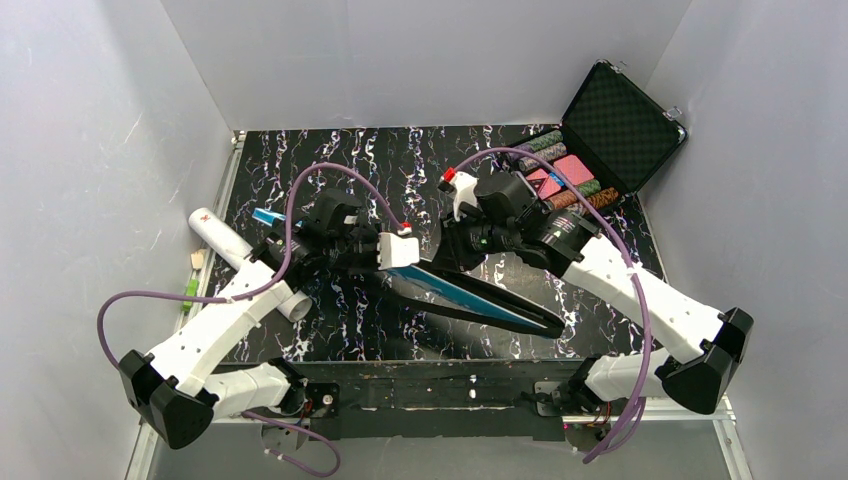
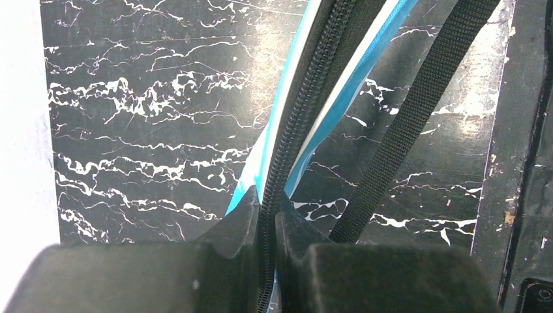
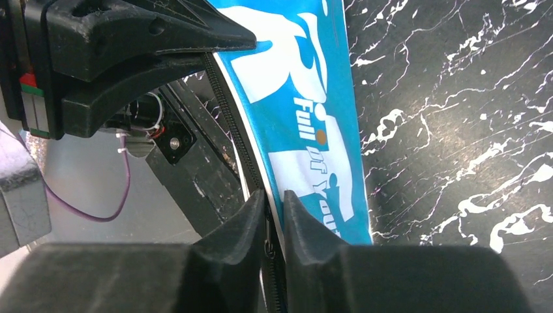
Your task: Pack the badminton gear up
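The blue bag (image 1: 470, 290) is held edge-up over the desk (image 1: 330, 335), stretched between the two arms. We judge the step in hand to be working its zipper (image 3: 228, 117). The next move calls for the right claw (image 3: 274, 218) to draw the slider along the seam while the left claw (image 2: 267, 222) holds the edge taut. The left claw is clenched on the zipper seam. The right claw pinches the same seam, jaws narrowly parted. The white tube (image 1: 215, 232) lies unpacked under the left arm.

We see plain grey-white walls (image 1: 420, 60) boxing in our black, white-veined marble table (image 1: 400, 150), all evenly lit.
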You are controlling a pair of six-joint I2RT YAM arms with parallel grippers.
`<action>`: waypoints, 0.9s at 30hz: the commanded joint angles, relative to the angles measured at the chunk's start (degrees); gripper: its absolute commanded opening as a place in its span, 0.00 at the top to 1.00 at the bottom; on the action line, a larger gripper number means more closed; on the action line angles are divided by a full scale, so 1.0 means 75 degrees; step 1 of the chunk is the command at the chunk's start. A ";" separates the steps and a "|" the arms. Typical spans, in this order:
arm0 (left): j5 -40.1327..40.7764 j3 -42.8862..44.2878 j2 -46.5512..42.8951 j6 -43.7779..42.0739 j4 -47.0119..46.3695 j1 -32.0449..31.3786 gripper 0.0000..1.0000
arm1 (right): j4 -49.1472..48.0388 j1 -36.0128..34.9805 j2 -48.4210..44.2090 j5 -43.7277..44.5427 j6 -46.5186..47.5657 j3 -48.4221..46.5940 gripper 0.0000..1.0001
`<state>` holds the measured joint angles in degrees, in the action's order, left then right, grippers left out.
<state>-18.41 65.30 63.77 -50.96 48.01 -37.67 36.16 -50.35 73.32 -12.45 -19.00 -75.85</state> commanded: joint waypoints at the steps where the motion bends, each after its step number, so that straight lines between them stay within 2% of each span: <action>1: -0.0181 0.0332 -0.0095 0.0147 -0.0396 -0.0008 1.00 | -0.0018 -0.0060 -0.0028 0.0309 0.0178 -0.0217 0.83; 4: -0.0159 0.0338 -0.0083 0.0149 -0.0397 -0.0009 1.00 | 0.0095 -0.0066 -0.0118 0.0474 0.0185 -0.0294 0.94; 6: -0.0146 0.0330 -0.0074 0.0140 -0.0390 -0.0008 1.00 | 0.0133 -0.0069 -0.0244 0.0581 0.0184 -0.0327 0.99; 15: -0.0067 0.0254 -0.0041 0.0149 -0.0417 -0.0006 1.00 | 0.0200 -0.0069 -0.1050 0.0942 0.0040 -0.0216 0.99; 16: -0.0015 0.0249 -0.0040 0.0153 -0.0438 -0.0015 1.00 | 0.0256 -0.0066 -0.1110 0.1037 0.0013 -0.0245 0.92; 18: 0.0190 0.0219 -0.0037 0.0166 -0.0494 -0.0014 1.00 | 0.0417 -0.0067 -0.1241 0.1305 -0.0138 -0.0280 0.63; 21: 0.0579 0.0113 -0.0020 0.0163 -0.0626 -0.0010 1.00 | 0.0408 -0.0061 -0.1637 0.1733 -0.0525 -0.0128 0.32; 23: 0.0869 0.0040 0.0035 0.0165 -0.0709 -0.0016 1.00 | 0.0427 -0.0062 -0.1917 0.2033 -0.0886 -0.0015 0.24; 27: 0.1789 0.0051 0.0383 0.0602 -0.0994 -0.0021 1.00 | 0.0627 -0.0063 -0.2340 0.2239 -0.1778 -0.0020 0.20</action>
<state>-12.23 65.06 65.58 -49.71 45.89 -38.04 40.14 -51.00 58.83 0.51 -24.84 -75.90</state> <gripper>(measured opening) 0.055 0.791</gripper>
